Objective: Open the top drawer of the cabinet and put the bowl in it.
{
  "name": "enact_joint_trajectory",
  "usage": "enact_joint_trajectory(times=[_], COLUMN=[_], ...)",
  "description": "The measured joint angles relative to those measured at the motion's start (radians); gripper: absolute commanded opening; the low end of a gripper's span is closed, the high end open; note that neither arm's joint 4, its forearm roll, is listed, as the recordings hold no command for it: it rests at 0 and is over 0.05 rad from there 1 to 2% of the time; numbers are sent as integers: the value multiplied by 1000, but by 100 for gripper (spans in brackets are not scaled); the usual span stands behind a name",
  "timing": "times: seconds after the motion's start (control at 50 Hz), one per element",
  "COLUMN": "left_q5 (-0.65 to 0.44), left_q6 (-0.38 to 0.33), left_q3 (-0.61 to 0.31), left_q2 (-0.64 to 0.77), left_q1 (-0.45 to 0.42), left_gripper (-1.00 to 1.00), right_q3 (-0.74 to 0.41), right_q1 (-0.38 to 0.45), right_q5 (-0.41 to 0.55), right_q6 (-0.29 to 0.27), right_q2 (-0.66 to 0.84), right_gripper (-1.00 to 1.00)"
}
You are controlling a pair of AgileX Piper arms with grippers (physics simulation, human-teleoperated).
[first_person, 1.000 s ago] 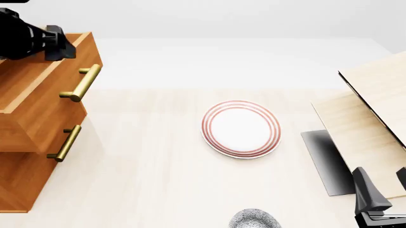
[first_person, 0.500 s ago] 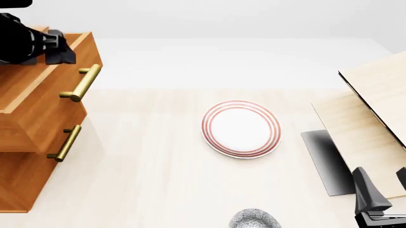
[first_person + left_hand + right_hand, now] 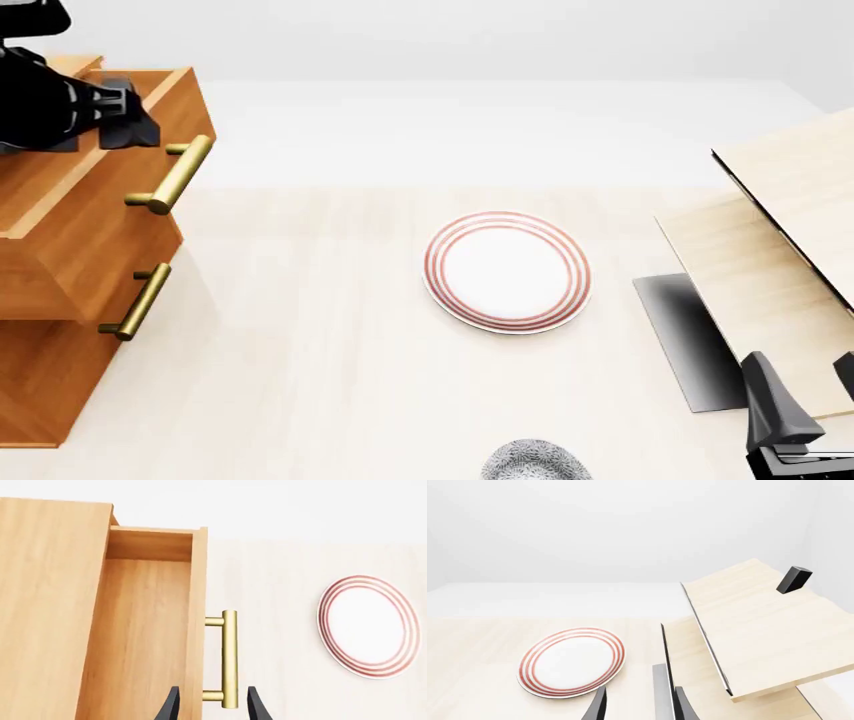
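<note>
Nearest you, at 6 o'clock, the bowl (image 3: 537, 462) sat cut off by the frame edge, untouched. Your right gripper (image 3: 798, 412), at 4 o'clock, was parted and empty. At 10 o'clock the top drawer (image 3: 80, 190) of the cabinet (image 3: 34, 385) stood pulled out; your left gripper (image 3: 212, 706) hovered parted, gripping nothing, its fingers either side of the handle (image 3: 229, 658). The drawer's inside was visible.

the left arm (image 3: 54, 100) is matte black and blocky above the cabinet (image 3: 67, 260); the right gripper (image 3: 805, 405) shows dark grey, tapered, flat-sided fingers
</note>
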State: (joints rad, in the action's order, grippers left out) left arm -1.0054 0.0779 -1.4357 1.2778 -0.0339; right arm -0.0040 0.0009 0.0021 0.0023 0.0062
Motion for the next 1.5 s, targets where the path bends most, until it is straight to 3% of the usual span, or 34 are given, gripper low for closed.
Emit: enact_joint_trajectory(times=[1.18,1.5], left_q5=[107,100], left_q6=[18,6], left_q3=[127,115], left_q2=[15,37], left_q1=[10,-50], left_gripper=[100,100], right_q3=[0,0], right_q1=[0,0], right_q5=[0,0], right_q6=[0,0], right_q2=[0,0], right_gripper=[100,100])
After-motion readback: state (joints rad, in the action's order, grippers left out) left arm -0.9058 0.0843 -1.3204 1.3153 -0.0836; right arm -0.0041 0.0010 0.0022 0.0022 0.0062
